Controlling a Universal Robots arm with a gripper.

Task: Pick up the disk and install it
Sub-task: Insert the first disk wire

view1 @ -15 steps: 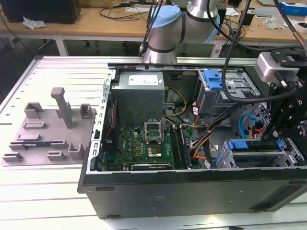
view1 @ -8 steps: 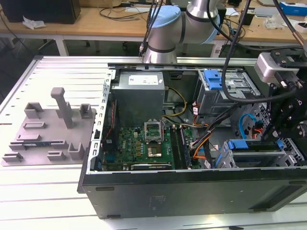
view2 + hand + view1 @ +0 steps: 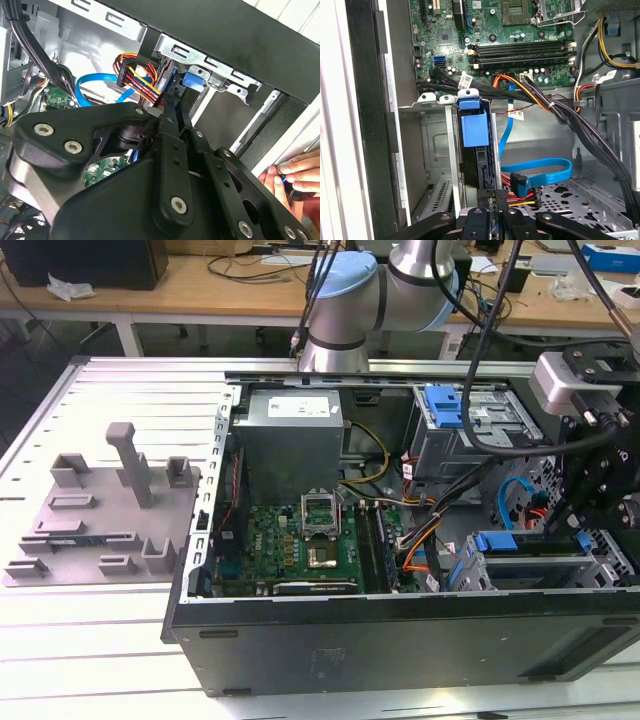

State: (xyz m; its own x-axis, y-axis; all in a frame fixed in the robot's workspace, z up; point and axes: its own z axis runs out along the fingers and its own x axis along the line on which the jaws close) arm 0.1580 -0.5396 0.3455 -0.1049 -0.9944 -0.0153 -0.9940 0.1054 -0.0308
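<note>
- Clamping narrowly together, the matte black metal fingers of the gripper point(image 3: 495, 194) grip the thin near edge of the disk point(image 3: 474, 129); bolt heads stud the linkage bars in both wrist views.
- Just beyond the fingertips, the disk stands edge-on in a slot of the grey sheet-metal drive cage point(image 3: 435, 145), with its glossy blue plastic carrier and rounded pull tab facing the camera.
- In the second wrist view, the gripper point(image 3: 175, 112) points at the same blue carrier point(image 3: 192, 82), and a person's hand point(image 3: 295, 175) rests at the case's edge.
- Beside the cage, a flat blue ribbon cable point(image 3: 540, 167) loops over perforated steel, near a bundle of red, yellow and black wires.
- Farther on, the green motherboard point(image 3: 520, 30) carries long black memory slots; its small white stickers are too fine to read.
- In the exterior view, the black computer case point(image 3: 400, 640) lies open on a ribbed white table point(image 3: 100, 640), with a boxy grey power supply point(image 3: 290, 435) inside it.
- Well apart, a grey moulded fixture plate point(image 3: 90, 510) lies towards the exterior view's left.
</note>
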